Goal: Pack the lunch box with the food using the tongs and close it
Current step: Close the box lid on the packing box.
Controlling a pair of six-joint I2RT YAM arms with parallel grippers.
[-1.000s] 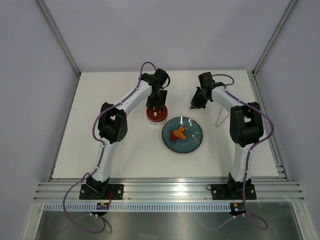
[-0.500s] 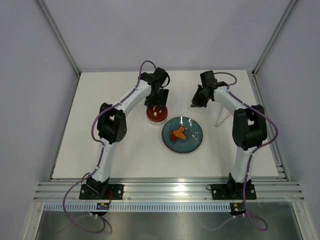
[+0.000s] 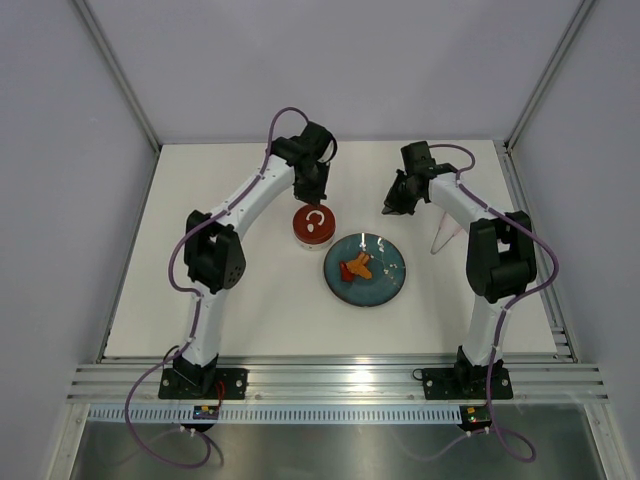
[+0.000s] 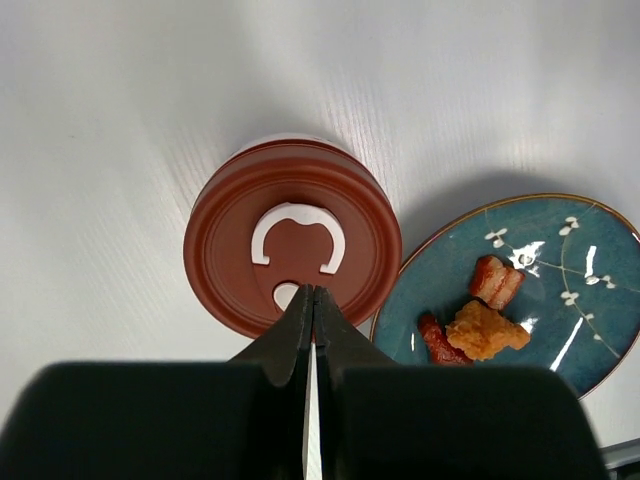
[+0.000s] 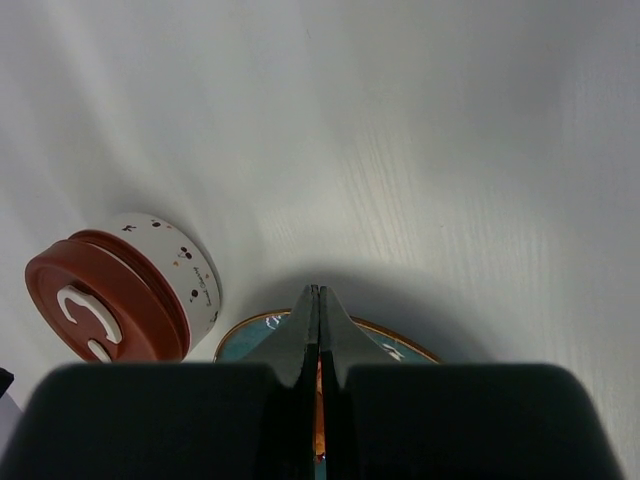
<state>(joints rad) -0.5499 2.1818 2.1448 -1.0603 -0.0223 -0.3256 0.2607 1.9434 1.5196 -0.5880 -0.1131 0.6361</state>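
The lunch box point(image 3: 313, 227) stands left of the teal plate point(image 3: 392, 281), with its red lid point(image 4: 290, 235) on it and the white curled mark facing up. The right wrist view shows its white, dotted wall point(image 5: 183, 266). The food point(image 3: 356, 267), orange and red scraps point(image 4: 485, 325), lies on the plate. The tongs point(image 3: 441, 238) lie on the table right of the plate. My left gripper point(image 3: 313, 194) hovers over the lid's far edge, shut and empty point(image 4: 313, 292). My right gripper point(image 3: 389, 210) hangs beyond the plate's far rim, shut on nothing point(image 5: 318, 290).
The white table point(image 3: 230, 290) is boxed in by grey walls on three sides. Aluminium rails point(image 3: 330, 385) carrying both arm bases run along the near edge. The plate's rim point(image 5: 245, 335) shows just under the right fingertips.
My left gripper has let go of the lid, lifted back toward the far side and shut its jaws. The lid's white mark now shows. The right arm has barely moved.
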